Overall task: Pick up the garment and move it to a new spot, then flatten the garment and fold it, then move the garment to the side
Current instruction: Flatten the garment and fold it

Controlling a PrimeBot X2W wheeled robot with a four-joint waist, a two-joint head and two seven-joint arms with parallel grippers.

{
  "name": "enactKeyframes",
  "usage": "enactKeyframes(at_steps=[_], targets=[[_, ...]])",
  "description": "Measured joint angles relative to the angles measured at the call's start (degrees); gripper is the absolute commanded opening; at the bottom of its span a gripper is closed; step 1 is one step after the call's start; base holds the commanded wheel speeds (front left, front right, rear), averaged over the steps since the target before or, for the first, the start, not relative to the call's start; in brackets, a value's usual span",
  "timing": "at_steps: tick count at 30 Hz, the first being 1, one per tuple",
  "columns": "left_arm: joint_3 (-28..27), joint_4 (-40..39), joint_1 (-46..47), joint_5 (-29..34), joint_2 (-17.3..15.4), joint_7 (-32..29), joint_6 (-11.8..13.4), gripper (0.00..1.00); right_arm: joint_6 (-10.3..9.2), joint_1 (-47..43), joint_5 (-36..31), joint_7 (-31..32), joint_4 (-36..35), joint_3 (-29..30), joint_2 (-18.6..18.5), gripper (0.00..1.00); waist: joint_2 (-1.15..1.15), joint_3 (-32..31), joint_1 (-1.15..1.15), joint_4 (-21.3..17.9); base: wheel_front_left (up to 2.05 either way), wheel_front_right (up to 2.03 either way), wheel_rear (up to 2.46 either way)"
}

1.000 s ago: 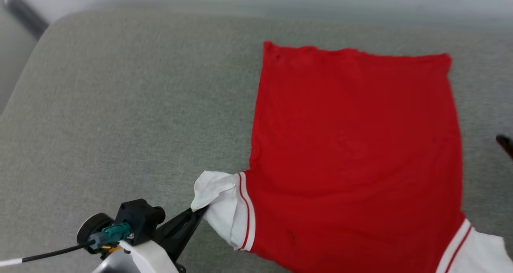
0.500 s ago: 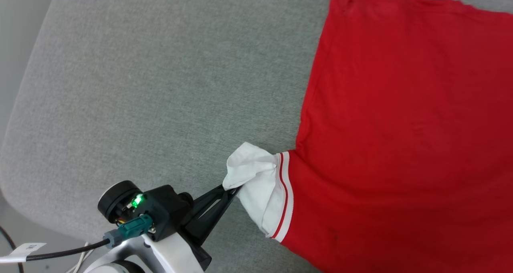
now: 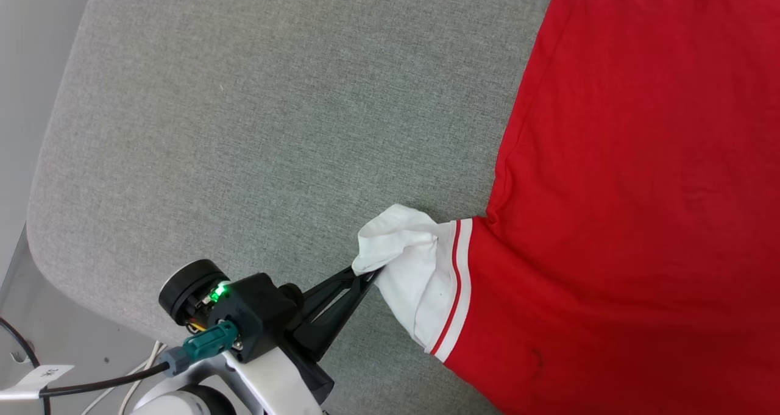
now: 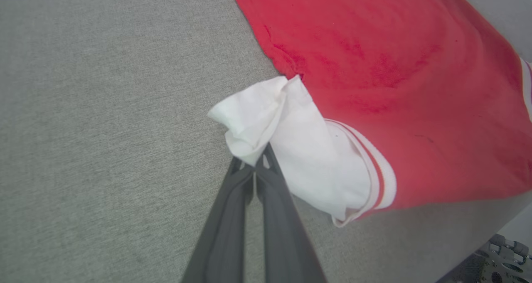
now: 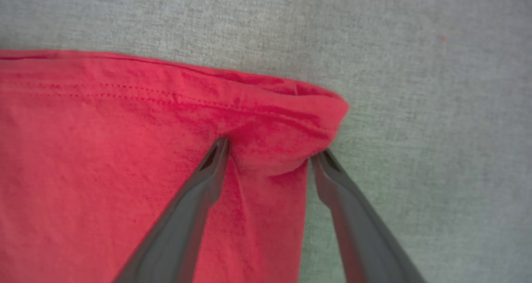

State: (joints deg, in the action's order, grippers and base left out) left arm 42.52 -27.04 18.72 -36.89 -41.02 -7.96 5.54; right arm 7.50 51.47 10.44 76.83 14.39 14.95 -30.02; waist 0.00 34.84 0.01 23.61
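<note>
"One garment (image 3: 609, 189) to handle, and we have it spread red and mostly flat on the grey cushion (image 3: 244, 128), toward our right, with bare upholstery to the left of it."

"Agreed. We judge it thin knit cloth: light, limp, nothing to break, but likely to drag and bunch on that rough weave rather than slide."

"Its white sleeve (image 3: 420, 269) shows as much. It is crumpled into a peak where our left gripper (image 4: 259, 160) has its fingers pressed together on the cuff edge."

"That's one hold. And the other arm?"

"Our right gripper (image 5: 270, 150) has its fingers spread wide. One tip is down on the red cloth and the other sits just at the side edge, straddling the hem corner (image 5: 316, 104), which is rolled over on itself. Nothing is pinched there yet."

"Then we'd take hold at seams: hem, cuff, striped trim. Doubled fabric gives the fingers something to bite, while a single layer mid-panel would slip out or rise as a tent."

"And two holds well apart, we think, so the shirt hangs stretched when lifted. A pull on the sleeve alone would only tug the shoulder out of line."
</note>
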Motion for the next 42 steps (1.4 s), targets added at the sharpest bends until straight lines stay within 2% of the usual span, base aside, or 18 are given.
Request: enactKeyframes(at_steps=[2,13,24,33,38,42], targets=[[0.0,0.4,0.0,0.0,0.1,0.1,0.0,0.0,0.0,-0.3,-0.3,0.1,-0.3,0.3,0.3,0.0,0.0,0.0,0.0,0.0,0.0,0.0,0.0],[-0.4,1.6,0.1,0.0,-0.5,0.2,0.8,0.0,0.01,-7.4,-0.4,-0.9,-1.5,1.4,2.8,0.0,0.0,-4.1,0.0,-2.2,0.0,0.0,0.0],[-0.7,4.8,-5.4,-2.1,-2.7,-0.9,4.4,0.0,0.01,-25.4,4.5,-3.8,-3.9,-1.2,4.1,0.0,0.0,-14.7,-0.01,-8.6,0.0,0.0,0.0],[-1.8,8.2,-10.2,-5.1,-2.8,1.6,6.5,0.0,0.01,-42.8,9.2,-6.4,-13.4,2.4,6.2,0.0,0.0,-23.5,-0.02,-15.7,0.0,0.0,0.0],[-2.0,10.0,-10.9,-5.6,-1.7,2.9,7.0,0.0,0.0,-54.9,12.4,-8.7,-20.7,5.4,7.8,0.0,0.0,-26.9,-0.03,-18.5,0.0,0.0,0.0],[-1.9,11.3,-11.4,-6.1,-0.3,4.0,7.3,0.0,0.01,-60.5,13.1,-11.4,-22.9,7.8,10.4,0.0,0.0,-28.3,-0.03,-20.5,0.0,0.0,0.0]])
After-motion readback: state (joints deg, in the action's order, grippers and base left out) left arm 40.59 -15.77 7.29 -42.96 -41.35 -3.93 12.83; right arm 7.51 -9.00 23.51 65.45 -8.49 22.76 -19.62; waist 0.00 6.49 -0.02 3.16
